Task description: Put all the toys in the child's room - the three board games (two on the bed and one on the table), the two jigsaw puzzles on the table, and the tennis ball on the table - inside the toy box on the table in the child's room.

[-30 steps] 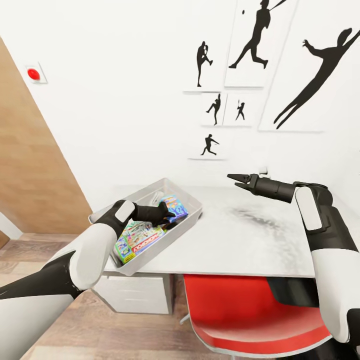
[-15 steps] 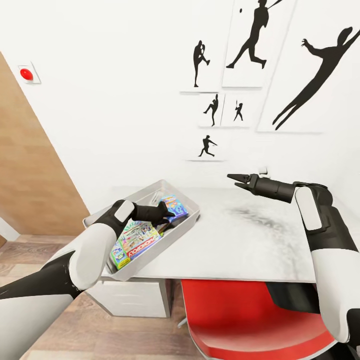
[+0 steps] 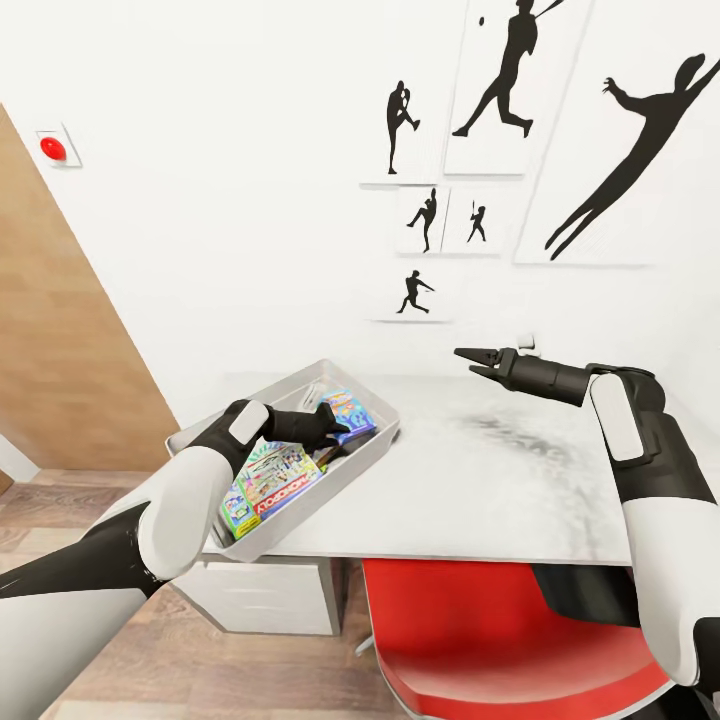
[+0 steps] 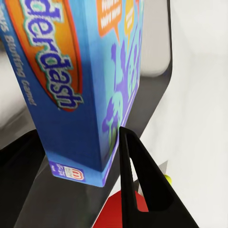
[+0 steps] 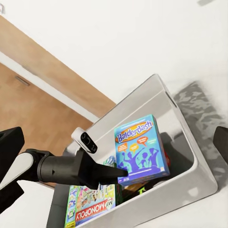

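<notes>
The pale grey toy box stands on the table at its left end. A multicoloured Monopoly board game lies flat in it. A blue Balderdash board game leans tilted at the far end. My left gripper reaches into the toy box, with the blue game's lower corner between its narrowed fingers. My right gripper hovers open above the table's back edge. A tiny yellow-green spot may be the tennis ball. The jigsaw puzzles are hidden and the bed is out of view.
A red chair is tucked under the table's front edge. White drawers sit below the toy box. A wooden door and a red wall button are at the left. Black silhouette posters hang on the wall.
The whole picture shifted slightly left a second ago, so the camera moved. Over the last half second both arms and the boxes have stayed still.
</notes>
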`<state>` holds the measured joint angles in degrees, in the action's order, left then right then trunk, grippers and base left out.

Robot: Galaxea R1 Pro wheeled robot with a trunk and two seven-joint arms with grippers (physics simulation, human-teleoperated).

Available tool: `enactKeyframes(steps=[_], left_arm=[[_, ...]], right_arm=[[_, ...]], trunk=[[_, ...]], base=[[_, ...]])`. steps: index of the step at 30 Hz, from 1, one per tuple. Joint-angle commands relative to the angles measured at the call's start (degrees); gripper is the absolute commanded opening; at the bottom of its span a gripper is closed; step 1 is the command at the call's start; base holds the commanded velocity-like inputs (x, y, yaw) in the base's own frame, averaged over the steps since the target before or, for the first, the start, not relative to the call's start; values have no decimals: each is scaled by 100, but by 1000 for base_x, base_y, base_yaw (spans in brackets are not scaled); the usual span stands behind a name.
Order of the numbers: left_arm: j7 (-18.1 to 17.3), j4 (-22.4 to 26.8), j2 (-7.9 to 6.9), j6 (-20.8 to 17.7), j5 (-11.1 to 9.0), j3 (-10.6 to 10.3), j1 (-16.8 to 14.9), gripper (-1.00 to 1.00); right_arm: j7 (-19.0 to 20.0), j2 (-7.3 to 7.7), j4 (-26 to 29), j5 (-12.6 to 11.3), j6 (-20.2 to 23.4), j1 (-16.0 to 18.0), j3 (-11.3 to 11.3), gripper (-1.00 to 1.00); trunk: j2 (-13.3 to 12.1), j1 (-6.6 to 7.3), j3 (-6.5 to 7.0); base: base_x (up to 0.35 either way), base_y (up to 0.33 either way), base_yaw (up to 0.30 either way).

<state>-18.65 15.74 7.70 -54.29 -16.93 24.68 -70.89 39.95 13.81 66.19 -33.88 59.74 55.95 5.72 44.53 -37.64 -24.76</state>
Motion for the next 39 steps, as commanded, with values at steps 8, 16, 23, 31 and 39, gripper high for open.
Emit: enactKeyframes(steps=[8,16,23,31,39], left_arm=[[-16,6,4,-34,32,37,-4,-100],[-16,5,4,-30,32,37,-4,-100],[-16,4,4,-29,32,37,-4,-100],[-16,7,4,-29,32,37,-4,-100],[-16,5,-3,-34,32,34,-4,-100]], right_arm=[[39,-1,-1,31,26,4,8,100],[39,-1,-1,31,26,3,8,100],[39,-1,-1,31,26,4,8,100],[39,-1,-1,31,26,3,8,100],[39,-1,-1,31,26,3,8,100]], trunk=[[6,-1,-7],[6,-1,-7],[6,-1,-7],[6,-1,-7],[6,-1,-7]], base=[[0,0,0],[14,35,0],[4,6,0],[0,0,0],[0,0,0]])
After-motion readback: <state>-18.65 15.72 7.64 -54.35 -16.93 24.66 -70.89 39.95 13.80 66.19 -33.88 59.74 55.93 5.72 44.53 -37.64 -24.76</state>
